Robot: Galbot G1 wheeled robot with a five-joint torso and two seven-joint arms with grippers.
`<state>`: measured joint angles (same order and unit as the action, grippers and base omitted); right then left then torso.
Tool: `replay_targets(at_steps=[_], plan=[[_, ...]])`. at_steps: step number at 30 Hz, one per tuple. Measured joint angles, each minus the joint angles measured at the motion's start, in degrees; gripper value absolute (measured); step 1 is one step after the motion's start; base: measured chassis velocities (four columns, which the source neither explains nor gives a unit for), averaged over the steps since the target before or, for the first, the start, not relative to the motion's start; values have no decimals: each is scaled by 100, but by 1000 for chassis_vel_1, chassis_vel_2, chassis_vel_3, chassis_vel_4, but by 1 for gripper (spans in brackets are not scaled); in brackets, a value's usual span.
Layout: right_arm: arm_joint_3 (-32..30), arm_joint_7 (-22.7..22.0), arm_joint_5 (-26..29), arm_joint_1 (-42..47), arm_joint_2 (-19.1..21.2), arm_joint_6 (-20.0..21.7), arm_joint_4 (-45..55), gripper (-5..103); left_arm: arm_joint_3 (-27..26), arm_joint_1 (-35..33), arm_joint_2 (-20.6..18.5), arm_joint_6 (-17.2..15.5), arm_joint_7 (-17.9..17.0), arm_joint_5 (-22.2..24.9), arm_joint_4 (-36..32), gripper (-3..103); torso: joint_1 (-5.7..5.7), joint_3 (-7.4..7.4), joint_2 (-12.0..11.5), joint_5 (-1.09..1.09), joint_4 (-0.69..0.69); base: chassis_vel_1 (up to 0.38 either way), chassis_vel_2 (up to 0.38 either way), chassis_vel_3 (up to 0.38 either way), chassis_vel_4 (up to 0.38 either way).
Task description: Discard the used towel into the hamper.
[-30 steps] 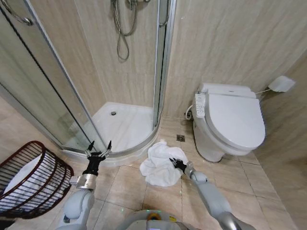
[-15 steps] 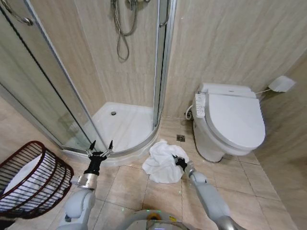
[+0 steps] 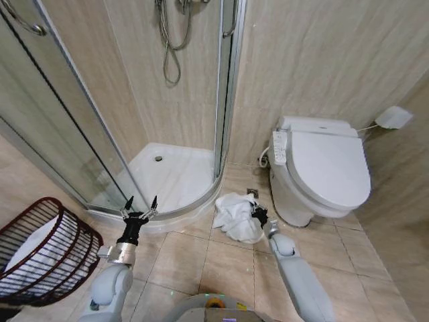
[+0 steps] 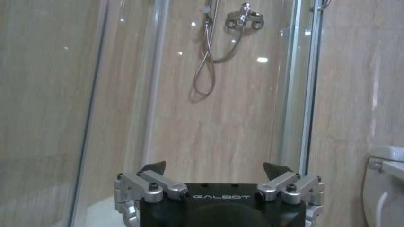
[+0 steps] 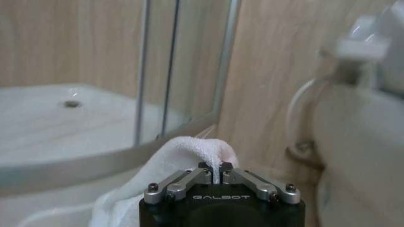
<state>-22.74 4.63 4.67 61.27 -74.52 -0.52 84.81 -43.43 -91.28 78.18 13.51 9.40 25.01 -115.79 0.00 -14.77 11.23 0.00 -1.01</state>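
Right hand (image 5: pixel 215 169) is pinched tight on one small fold of the crumpled white cotton towel (image 3: pixel 238 216), between shower and toilet. Thin grip, so it might slip. The reddish-brown open-weave hamper (image 3: pixel 47 251) sits far left; left hand (image 3: pixel 140 204) spread, idle.

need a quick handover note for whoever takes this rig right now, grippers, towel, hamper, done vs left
Right gripper: shut on the crumpled white terry towel, bunched beside the white toilet.
Left gripper: open, holding nothing, raised before the glass shower enclosure.
Round reddish-brown wire hamper: on the floor at the robot's far left, something white already inside.
Done: towel gripped.
Left: carry it to the hamper and drop it in.
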Motion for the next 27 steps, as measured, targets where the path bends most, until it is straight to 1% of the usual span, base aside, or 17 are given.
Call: replay_targets(at_steps=[1,2,5,6,10,11,14,16,18,19,21,27], plan=[[-9,-129,34,70,17,158,292,4,-9,-5,-3,11,1,16,-2,100,0,0,0,0,0,0,0,0,0],[-9,-129,34,70,17,158,292,4,-9,-5,-3,11,1,16,-2,100,0,0,0,0,0,0,0,0,0],[-88,-333,86,242,46,451,986,4,-36,-36,-25,36,3,63,-16,100,0,0,0,0,1,0,0,0,0],[-88,-333,86,242,46,451,986,4,-36,-36,-25,36,3,63,-16,100,0,0,0,0,1,0,0,0,0],[-216,-506,138,419,60,688,1670,4,-39,-52,-27,46,5,67,-69,100,0,0,0,1,1,0,0,0,0],[-216,-506,138,419,60,688,1670,4,-39,-52,-27,46,5,67,-69,100,0,0,0,1,1,0,0,0,0],[-283,-647,245,534,154,854,2187,4,-25,-25,9,44,7,48,-114,100,0,0,0,1,0,0,0,0,0],[-303,-682,286,555,177,905,2329,4,-21,-20,19,43,8,45,-119,100,0,0,0,1,0,0,0,0,0],[-364,-815,455,598,279,1077,2785,4,-7,-36,49,49,9,39,-126,100,0,0,0,1,0,0,0,0,0],[-364,-815,455,598,279,1077,2785,4,-7,-36,49,49,9,39,-126,100,0,0,0,1,0,0,0,0,0],[-411,-916,573,609,387,1218,3149,4,-5,-93,54,92,14,40,-126,100,0,0,0,0,1,0,0,0,0],[-453,-1084,796,619,607,1432,3725,4,-47,-165,36,161,16,73,-153,100,0,0,0,1,1,0,0,0,0]])
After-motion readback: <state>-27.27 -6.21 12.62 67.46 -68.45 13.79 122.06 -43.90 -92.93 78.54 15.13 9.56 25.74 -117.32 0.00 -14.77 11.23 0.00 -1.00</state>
